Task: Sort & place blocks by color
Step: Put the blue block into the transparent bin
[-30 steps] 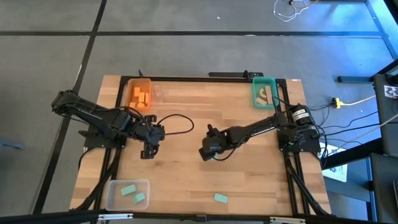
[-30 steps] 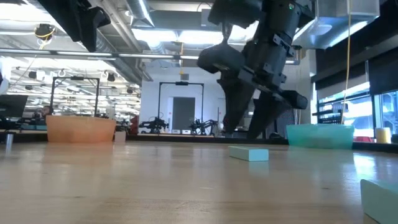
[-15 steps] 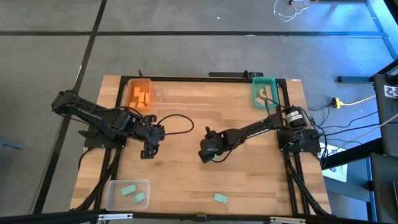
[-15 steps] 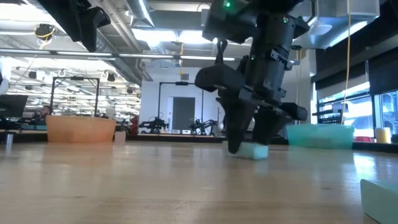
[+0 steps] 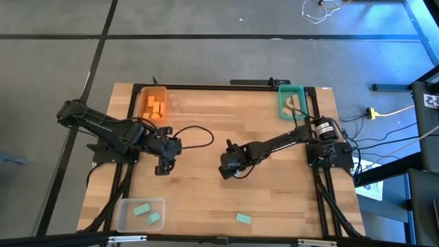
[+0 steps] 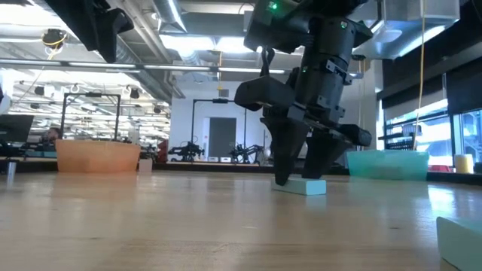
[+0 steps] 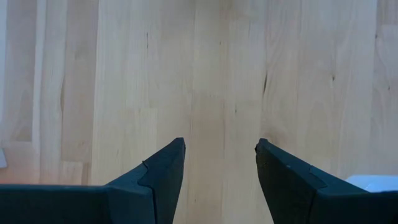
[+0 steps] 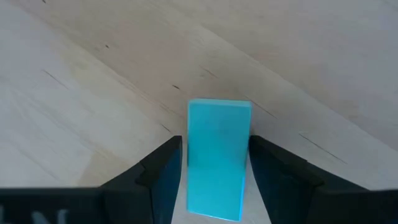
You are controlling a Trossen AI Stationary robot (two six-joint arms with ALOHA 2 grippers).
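From above, the pale wooden surface [image 5: 206, 199] carries an orange plastic bin [image 5: 153, 103] at its far left holding orange blocks [image 5: 156, 107], a teal plastic bin [image 5: 291, 101] at its far right holding pale natural-wood blocks [image 5: 292, 106], and a clear plastic bin [image 5: 140, 213] at its near left holding two mint-teal blocks [image 5: 147, 213]; one more flat mint-teal block [image 5: 243, 219] lies loose near the near edge, right of the clear bin. The left gripper [image 5: 163, 168] hangs over bare wood left of centre, and the right gripper [image 5: 229, 169] is lowered near the middle of the surface, covering whatever is beneath it. At table height, the right gripper [image 6: 298, 178] stands tip-down at a mint-teal rectangular block [image 6: 302, 186] lying flat on the surface, one dark finger at each side of it; the orange bin [image 6: 98, 157] shows far left, the teal bin [image 6: 388, 163] far right, and a corner of the loose mint-teal block [image 6: 459, 239] shows at the near right. The left wrist camera shows the left gripper [image 7: 221, 163] with its fingers [image 7: 166, 172] part open over bare wood, holding nothing. The right wrist camera shows the right gripper [image 8: 214, 163] with its fingers [image 8: 163, 171] set close on both long sides of the mint-teal rectangular block [image 8: 216, 152], which rests on the wood; whether they press it cannot be told.
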